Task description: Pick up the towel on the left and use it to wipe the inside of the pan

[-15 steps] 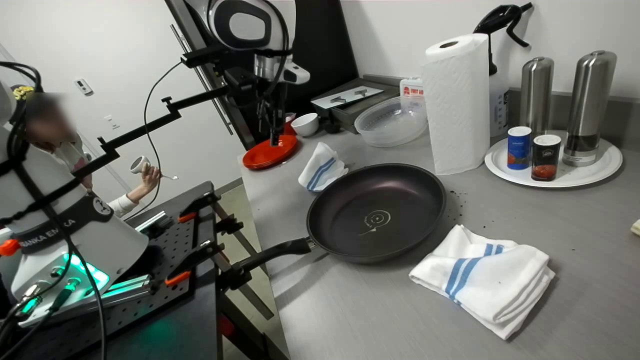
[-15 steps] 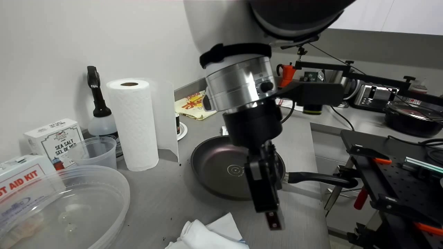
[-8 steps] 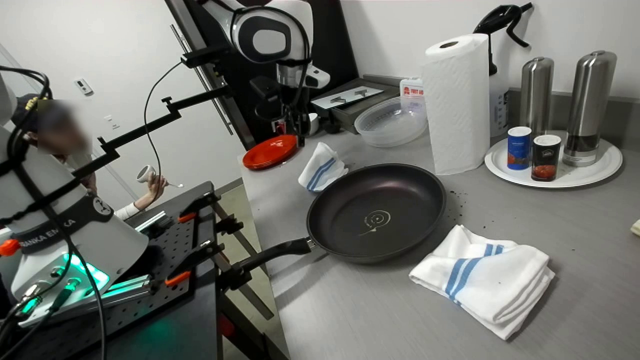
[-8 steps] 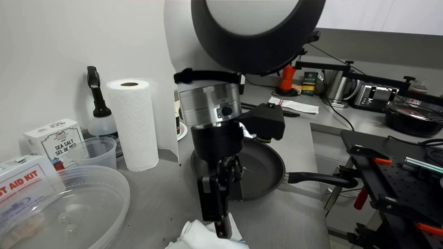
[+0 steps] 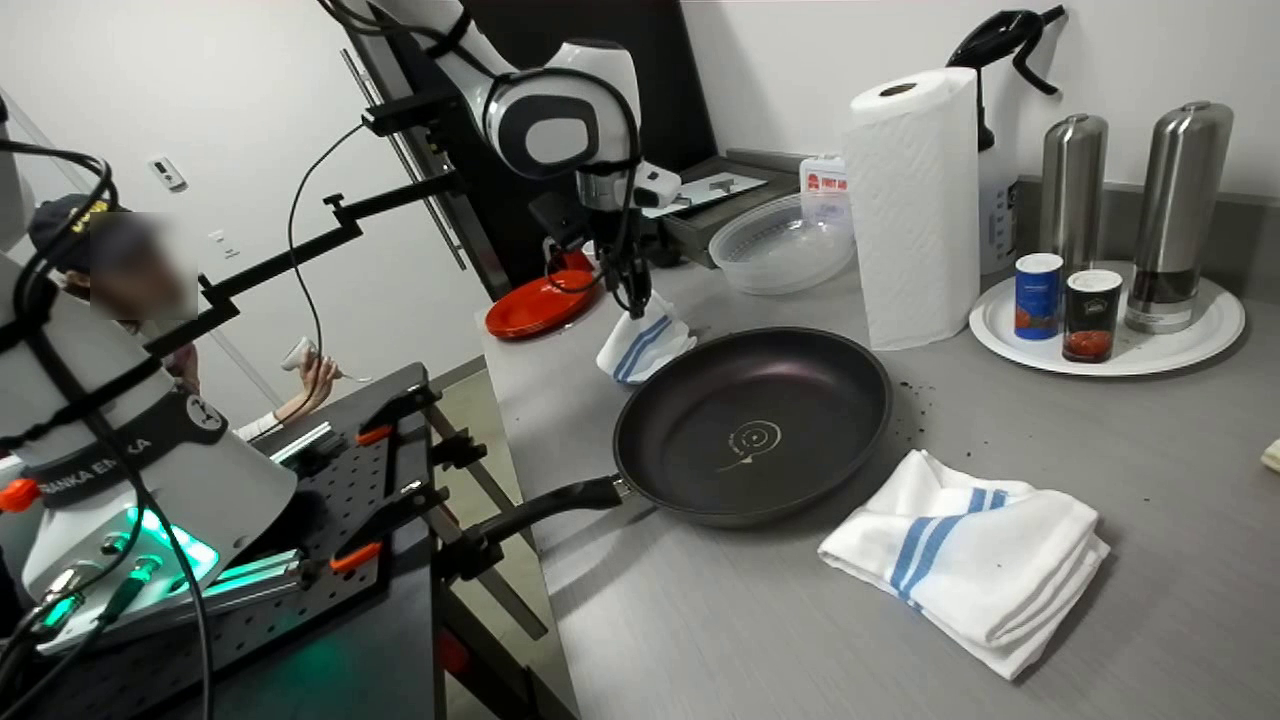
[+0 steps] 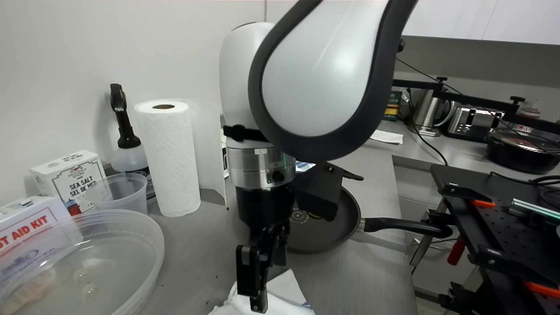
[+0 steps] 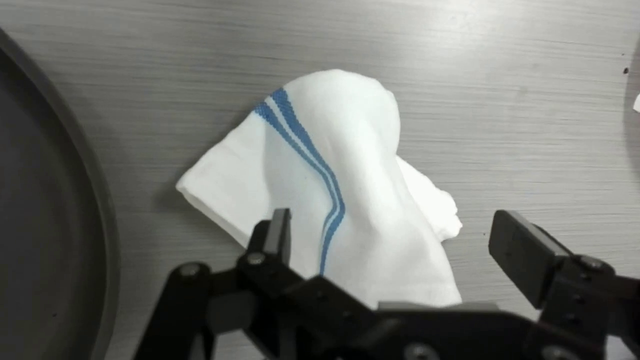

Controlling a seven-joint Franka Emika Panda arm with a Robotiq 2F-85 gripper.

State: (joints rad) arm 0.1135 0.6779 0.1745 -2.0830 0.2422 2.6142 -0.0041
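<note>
Holds the jaws of the black Robotiq gripper [image 7: 398, 244] wide apart above the loosely bunched white dish towel [image 7: 360, 165] with blue stripes. In the wrist view, has one finger [image 7: 280, 232] in front of the cloth's eight-o'clock part and the opposite finger beyond the cloth, between three and four o'clock, over the grey worktop [image 7: 525, 125]. Cannot tell about contact between fingers and cloth. Points down, in both exterior views, at the end of the white Panda arm [image 5: 545, 130], hiding part of that towel.

Lies, in the bunched towel's case, on the worktop just beside the dark frying pan [image 5: 690, 430], apart from the rim: at ten o'clock of the pan in an exterior view, toward three o'clock in the wrist view. Reaches, in the pan's case, toward eight o'clock with a black handle [image 5: 575, 495], past the worktop's edge. Bears, inside, a printed round emblem [image 5: 755, 440].

Shows also, in an exterior view, a folded second blue-striped towel [image 5: 985, 570] at four o'clock of the pan, an upright paper towel roll [image 5: 915, 220] at one, a white plate [image 5: 1215, 312] with steel mills [image 5: 1075, 190] between two and three, a clear plastic tub [image 5: 785, 250] at twelve and red plates [image 5: 530, 305] at ten, beyond the bunched towel.
</note>
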